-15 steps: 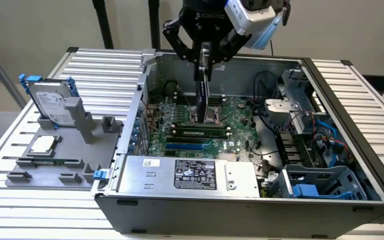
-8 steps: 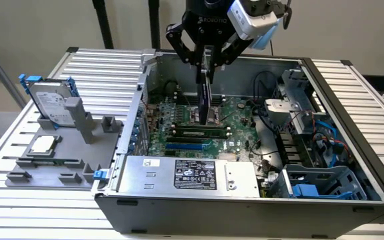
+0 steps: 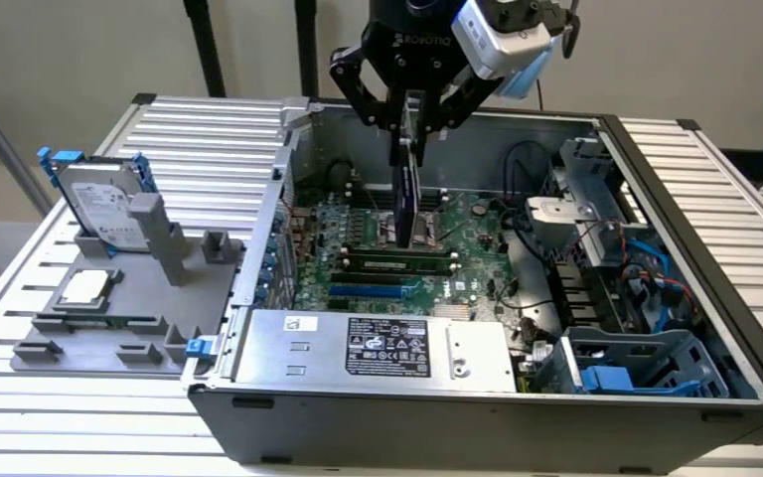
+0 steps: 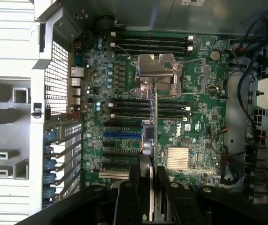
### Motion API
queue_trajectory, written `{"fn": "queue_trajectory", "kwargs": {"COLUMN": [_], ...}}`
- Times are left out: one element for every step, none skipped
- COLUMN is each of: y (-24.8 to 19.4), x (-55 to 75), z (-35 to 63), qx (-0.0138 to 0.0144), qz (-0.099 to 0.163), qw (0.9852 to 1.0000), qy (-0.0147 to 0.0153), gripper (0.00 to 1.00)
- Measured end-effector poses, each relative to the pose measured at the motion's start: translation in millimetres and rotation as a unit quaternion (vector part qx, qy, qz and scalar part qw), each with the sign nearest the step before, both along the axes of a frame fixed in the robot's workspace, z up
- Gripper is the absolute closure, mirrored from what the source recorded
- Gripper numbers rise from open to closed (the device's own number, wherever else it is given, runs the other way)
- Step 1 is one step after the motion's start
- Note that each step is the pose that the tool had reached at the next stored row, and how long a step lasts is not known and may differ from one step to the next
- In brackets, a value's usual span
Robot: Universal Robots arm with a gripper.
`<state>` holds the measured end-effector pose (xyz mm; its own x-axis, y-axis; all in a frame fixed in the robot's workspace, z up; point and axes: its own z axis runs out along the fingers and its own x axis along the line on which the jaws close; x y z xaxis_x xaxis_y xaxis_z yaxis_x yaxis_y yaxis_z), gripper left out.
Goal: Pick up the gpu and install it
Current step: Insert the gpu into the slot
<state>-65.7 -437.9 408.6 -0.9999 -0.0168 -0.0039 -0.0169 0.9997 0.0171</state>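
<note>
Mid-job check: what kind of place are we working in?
Probably a PC-assembly test bench in a lab: a slatted metal table, an open PC case on it, and a grey fixture holding a hard drive.

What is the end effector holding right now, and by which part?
The end effector grips the gpu by its upper edge; the card hangs upright over the motherboard.

Exterior view angled down onto case (image 3: 488,427), wrist view close overhead, shared motherboard (image 4: 209,117)

one gpu (image 3: 408,199), one hard drive (image 3: 103,204), one case (image 3: 355,422)
</note>
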Motion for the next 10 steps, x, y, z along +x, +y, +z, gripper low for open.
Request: {"fn": "queue_trajectory", "kwargs": {"y": [0.0, 0.0, 0.0, 0.0, 0.0, 0.1, 0.1, 0.1, 0.1, 0.0], "x": [0.0, 0.0, 0.0, 0.5, 1.1, 1.2, 1.1, 1.1, 1.1, 1.2], "z": [0.0, 0.0, 0.0, 0.0, 0.0, -0.1, -0.1, -0.1, -0.1, -0.2], "qx": [0.0000, 0.0000, 0.0000, 0.0000, 0.0003, 0.0007, 0.0008, 0.0009, 0.0009, 0.0009], "qz": [0.000, 0.000, 0.000, 0.001, 0.006, 0.013, 0.021, 0.030, 0.039, 0.049], "qw": [1.0000, 1.0000, 1.0000, 1.0000, 1.0000, 0.9999, 0.9998, 0.9995, 0.9992, 0.9988], "qy": [0.0000, 0.0000, 0.0000, 0.0000, 0.0000, 0.0000, 0.0000, 0.0000, 0.0000, 0.0000], "gripper": [1.00, 1.00, 1.00, 1.00, 1.00, 1.00, 1.00, 1.00, 1.00, 1.00]}}
